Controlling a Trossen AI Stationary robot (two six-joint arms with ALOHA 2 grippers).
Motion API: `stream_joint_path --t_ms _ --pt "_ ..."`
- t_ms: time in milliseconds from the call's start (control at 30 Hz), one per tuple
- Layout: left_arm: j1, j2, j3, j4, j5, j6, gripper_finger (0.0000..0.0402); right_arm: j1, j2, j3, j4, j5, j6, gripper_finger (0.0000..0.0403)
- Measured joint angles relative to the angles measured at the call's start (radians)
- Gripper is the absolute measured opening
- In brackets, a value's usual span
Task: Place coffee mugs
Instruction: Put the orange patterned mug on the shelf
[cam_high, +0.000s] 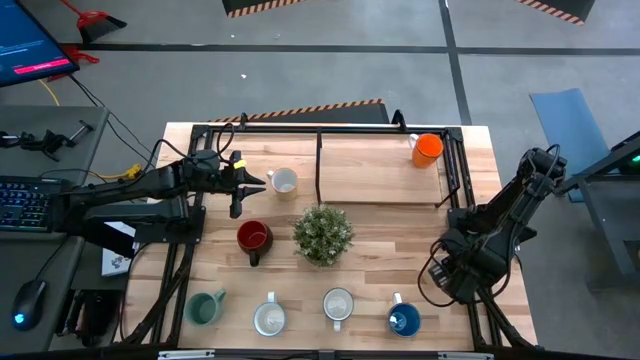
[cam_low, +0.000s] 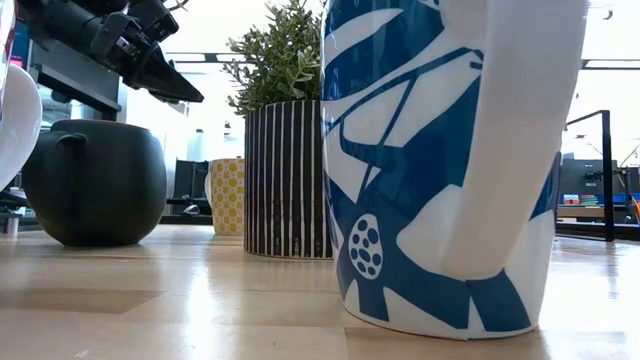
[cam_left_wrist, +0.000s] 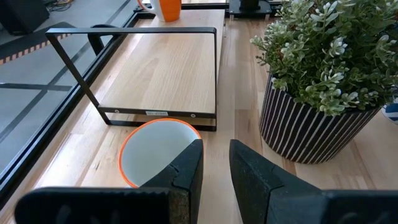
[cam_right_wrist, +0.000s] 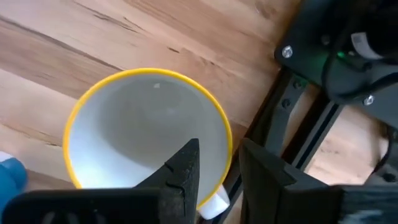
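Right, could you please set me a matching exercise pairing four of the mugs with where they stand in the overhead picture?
Things:
1. orange mug
2. red mug
3. blue mug
4. green mug

Places in the overhead picture:
A. left end of the bottom row
B. top right, on the raised board
C. just left of the potted plant
D. right end of the bottom row

Pairs: 1-B, 2-C, 3-D, 4-A
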Motion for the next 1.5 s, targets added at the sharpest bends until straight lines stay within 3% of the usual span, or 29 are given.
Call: stream_joint_path --t_ms 600,1067,1200,1367,1500 --pt "0.000 0.000 0.000 0.000 0.000 0.000 0.0069 -0.004 0.176 0.000 0.048 -0.057 0.054 0.0092" --pt "0.000 0.000 0.000 0.000 0.000 0.000 0.0069 -0.009 0.183 0.000 0.034 -0.024 0.199 0.0091" --pt "0.000 0.000 0.000 0.000 0.000 0.000 0.0069 -0.018 0.183 0.000 0.032 -0.020 0.224 0.0071" --pt "0.000 0.000 0.000 0.000 0.000 0.000 0.0069 -0.026 0.181 0.003 0.041 0.059 0.226 0.0013" --pt "0.000 0.000 0.000 0.000 0.000 0.000 0.0069 -0.029 0.182 0.002 0.037 0.137 0.231 0.0008"
